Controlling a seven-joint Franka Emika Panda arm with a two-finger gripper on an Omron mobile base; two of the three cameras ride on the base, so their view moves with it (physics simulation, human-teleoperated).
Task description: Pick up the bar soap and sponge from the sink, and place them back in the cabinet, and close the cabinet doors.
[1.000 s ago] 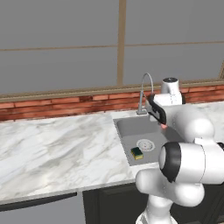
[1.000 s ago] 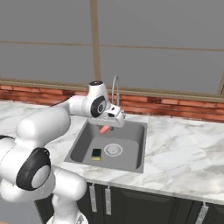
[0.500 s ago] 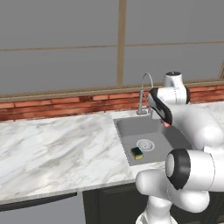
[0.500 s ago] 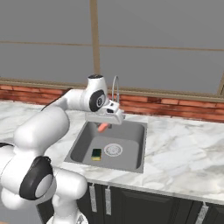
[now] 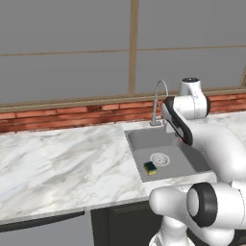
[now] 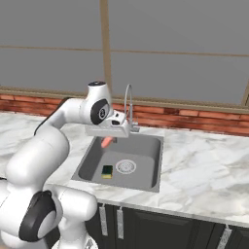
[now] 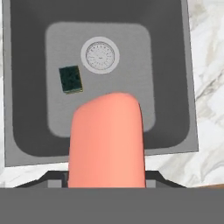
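Note:
My gripper (image 6: 110, 137) is shut on the salmon-pink bar soap (image 6: 106, 142), holding it in the air over the left part of the grey sink (image 6: 146, 146). In the hand view the bar soap (image 7: 107, 140) sticks out from the gripper (image 7: 107, 176) and covers the near part of the sink (image 7: 26, 87). The sponge (image 7: 71, 79), green face up, lies on the basin floor beside the round drain (image 7: 100, 54). From the left base view the sponge (image 5: 150, 168) sits at the front of the sink (image 5: 139, 139). The cabinet and its doors are in view under the counter.
A chrome faucet (image 6: 128, 104) rises at the back of the sink, close to the hand. White marble counter (image 5: 62, 158) stretches to both sides. A brick strip (image 6: 194, 119) and grey window panes stand behind. Dark lower cabinets (image 6: 160, 228) sit under the counter.
The arm has lifted the bar soap a little higher above the basin and drawn it slightly to the left. The sponge has stayed in place.

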